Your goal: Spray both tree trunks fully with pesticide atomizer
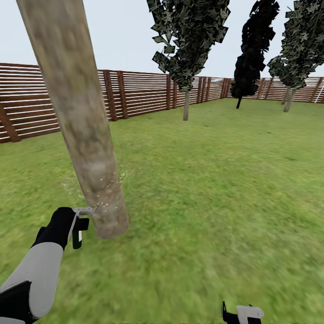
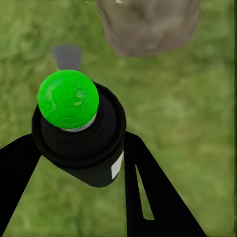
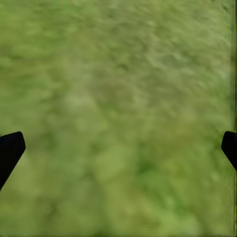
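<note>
Flat, even daylight without cast shadows — both wrist views render the grass (image 3: 118,98) soft and smeared.

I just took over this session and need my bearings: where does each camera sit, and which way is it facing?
Head view: on the head, looking forward and down across the lawn to the fence; the near tree trunk stands ahead-left, the left gripper beside its base, the right gripper at the frame edge.
Left wrist view: near the left gripper, looking along the fingers at the held pesticide atomizer, its top green here, and the trunk.
Right wrist view: near the right gripper, facing grass; fingertips at the edges.
Shared: head and left wrist views both show the trunk and grass.
</note>
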Robot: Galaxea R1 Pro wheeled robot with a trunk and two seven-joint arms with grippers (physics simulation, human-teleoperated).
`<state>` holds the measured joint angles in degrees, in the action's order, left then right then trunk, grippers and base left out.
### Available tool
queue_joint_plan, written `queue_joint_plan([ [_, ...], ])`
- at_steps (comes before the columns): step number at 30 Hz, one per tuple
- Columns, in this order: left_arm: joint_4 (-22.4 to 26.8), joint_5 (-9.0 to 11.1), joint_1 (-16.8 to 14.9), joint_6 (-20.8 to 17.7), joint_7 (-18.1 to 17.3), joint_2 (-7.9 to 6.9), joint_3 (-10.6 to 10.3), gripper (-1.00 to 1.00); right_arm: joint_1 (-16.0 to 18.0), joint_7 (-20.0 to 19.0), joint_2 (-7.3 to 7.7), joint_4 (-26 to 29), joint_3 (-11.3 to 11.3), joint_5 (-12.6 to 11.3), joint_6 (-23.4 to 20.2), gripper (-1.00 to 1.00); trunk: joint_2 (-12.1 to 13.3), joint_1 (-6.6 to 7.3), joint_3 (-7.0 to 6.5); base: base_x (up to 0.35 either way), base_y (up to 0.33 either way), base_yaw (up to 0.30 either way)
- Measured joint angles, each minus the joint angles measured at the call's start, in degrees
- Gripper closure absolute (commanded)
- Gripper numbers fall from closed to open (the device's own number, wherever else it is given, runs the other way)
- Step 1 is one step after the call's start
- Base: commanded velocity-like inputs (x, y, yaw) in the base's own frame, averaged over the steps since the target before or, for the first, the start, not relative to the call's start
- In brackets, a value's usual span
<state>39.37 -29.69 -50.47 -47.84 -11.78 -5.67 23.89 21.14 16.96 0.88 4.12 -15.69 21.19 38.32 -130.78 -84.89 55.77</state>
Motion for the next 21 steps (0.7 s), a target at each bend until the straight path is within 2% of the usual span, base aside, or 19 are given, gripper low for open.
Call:
queue_joint_plan([
  [8,-0.73,0.08,0.16,0.4,-0.74,0.01,-0.05,1.0,0.0,0.01,0.06,0.0,-0.05,-0.01,-0.01,-1.0,0.0,-0.02,0.0,-0.27,-0.173,0.0],
  [10,-0.95,-0.07,2.37,3.17,-1.17,-0.04,-0.08,1.0,0.01,-0.01,0.1,0.0,-0.07,0.0,-0.01,-1.0,0.0,-0.03,0.01,-0.292,-0.14,0.0],
  [13,-1.16,0.0,7.64,11.97,-2.37,-0.26,-0.66,1.0,0.0,-0.15,0.42,0.18,-0.04,0.2,-0.12,-1.0,0.0,-0.03,0.01,-0.293,-0.136,0.0],
  [14,-1.59,-0.26,10.34,16.46,-6.0,-0.59,-1.07,1.0,0.01,-0.24,0.55,0.32,0.88,2.49,-0.19,-1.0,0.0,-0.03,0.01,-0.294,-0.134,0.0],
  [15,-1.76,-1.45,12.14,20.29,-10.76,-0.91,-2.24,1.0,0.05,-0.2,0.59,0.48,3.38,7.19,-0.29,-1.0,0.0,-0.02,0.01,-0.294,-0.133,0.0],
  [16,-1.82,-3.25,13.3,23.22,-14.31,-1.24,-3.94,1.0,0.07,-0.41,0.65,0.67,4.6,11.02,-0.42,-1.0,0.0,-0.02,0.01,-0.294,-0.127,0.0],
  [17,-1.9,-5.6,14.14,26.75,-17.97,-1.65,-6.03,1.0,0.11,-2.82,0.8,1.39,5.27,14.97,-1.65,-1.0,0.0,-0.02,0.01,-0.288,-0.115,0.0],
  [18,-2.13,-7.53,14.6,29.93,-21.41,-1.89,-7.31,1.0,0.39,-8.27,0.88,2.79,5.61,17.97,-4.36,-1.0,0.0,-0.02,0.0,-0.249,-0.071,0.0],
  [20,-2.93,-10.64,14.91,34.77,-28.35,-2.11,-8.38,1.0,1.4,-22.08,1.0,10.8,5.84,20.87,-11.98,-1.0,0.0,-0.01,-0.01,-0.127,-0.028,0.0],
  [21,-3.09,-12.28,14.87,37.03,-31.95,-2.19,-8.56,1.0,1.72,-29.55,1.13,16.14,5.84,21.02,-15.72,-1.0,0.0,0.0,-0.01,-0.044,-0.01,0.0],
])
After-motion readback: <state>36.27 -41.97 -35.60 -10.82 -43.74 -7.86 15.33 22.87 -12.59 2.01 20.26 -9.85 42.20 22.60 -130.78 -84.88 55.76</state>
